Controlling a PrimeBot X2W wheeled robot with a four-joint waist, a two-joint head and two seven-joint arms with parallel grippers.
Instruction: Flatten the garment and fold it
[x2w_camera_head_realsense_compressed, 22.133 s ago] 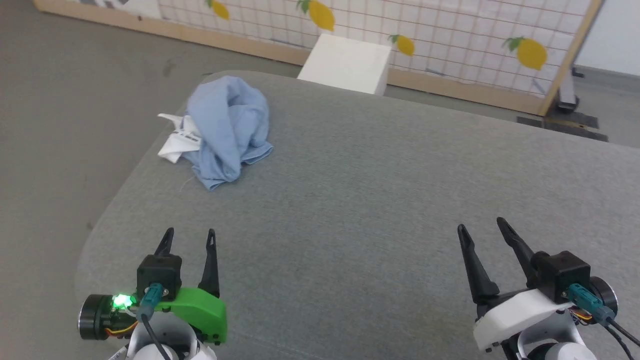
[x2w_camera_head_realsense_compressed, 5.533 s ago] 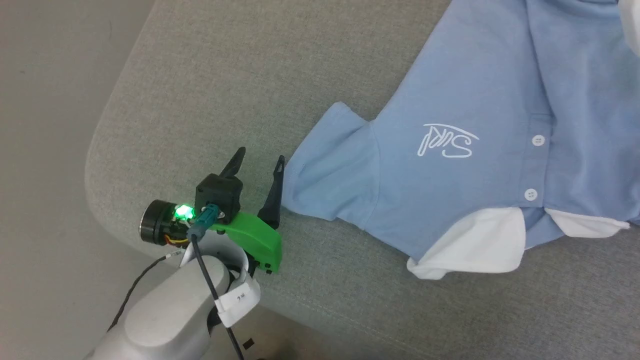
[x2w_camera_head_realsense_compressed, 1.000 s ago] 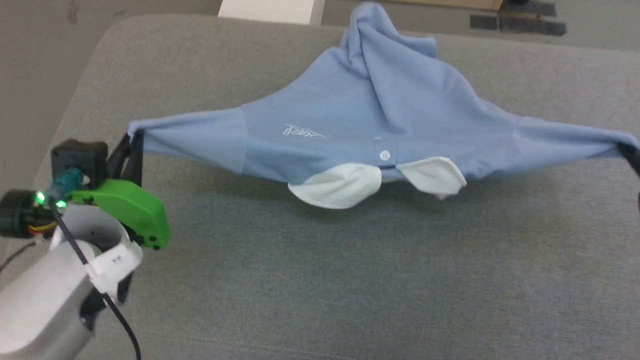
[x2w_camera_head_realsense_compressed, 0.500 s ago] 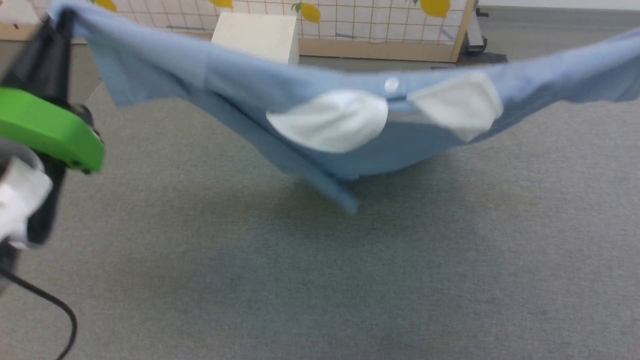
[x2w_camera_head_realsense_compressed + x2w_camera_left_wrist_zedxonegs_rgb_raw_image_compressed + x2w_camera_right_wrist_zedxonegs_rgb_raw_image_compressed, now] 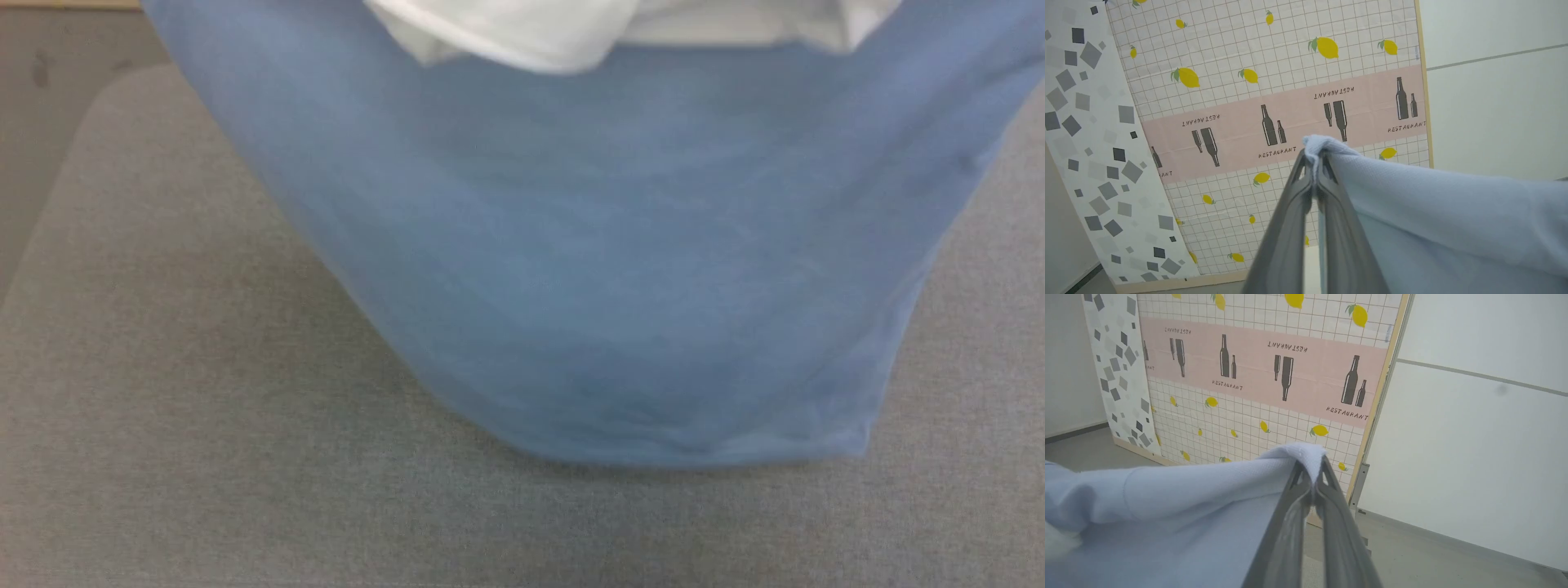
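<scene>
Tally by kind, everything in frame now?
shirt: 1
claws: 2, left claw and right claw, both shut on the shirt
table: 1
printed panels: 2, lemon panel and squares panel
Total: 6

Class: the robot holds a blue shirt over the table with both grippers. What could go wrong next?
The left gripper and right gripper each pinch only a small bunch of cloth, so the shirt might slip free. It hides much of the table in the head view, so it may land creased.
</scene>
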